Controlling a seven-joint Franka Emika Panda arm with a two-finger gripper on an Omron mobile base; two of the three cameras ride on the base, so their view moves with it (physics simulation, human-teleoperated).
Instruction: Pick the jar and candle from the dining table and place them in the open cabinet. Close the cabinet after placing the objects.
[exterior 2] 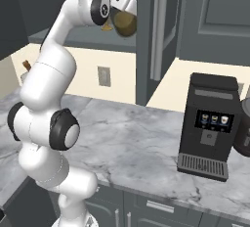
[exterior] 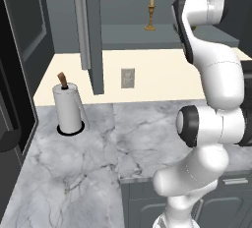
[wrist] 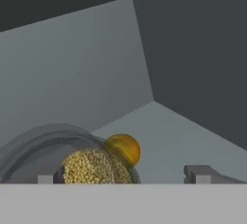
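Note:
The cabinet [exterior: 129, 36] is a dark grey-blue wall unit with its door [exterior: 91, 30] swung open. The candle [exterior: 150, 13], pale yellow on a brass holder, stands upright on the inner shelf. My arm reaches up into the cabinet. The jar [exterior 2: 125, 23], glass with olive-brown filling, sits just below my gripper [exterior 2: 119, 13]. In the hand view the jar [wrist: 91, 166] lies low and left, close to the left fingertip. My gripper [wrist: 125, 175] is open, its tips wide apart. An amber round shape [wrist: 123, 148] shows behind the jar. The dining table is out of view.
Below the cabinet runs a marble counter [exterior: 88, 173]. A paper towel roll [exterior: 68, 108] stands at its back left. A black coffee machine [exterior 2: 207, 125] stands at the right. A wall outlet [exterior: 128, 78] sits above the counter. A second cabinet door [exterior 2: 157, 30] hangs open right of my hand.

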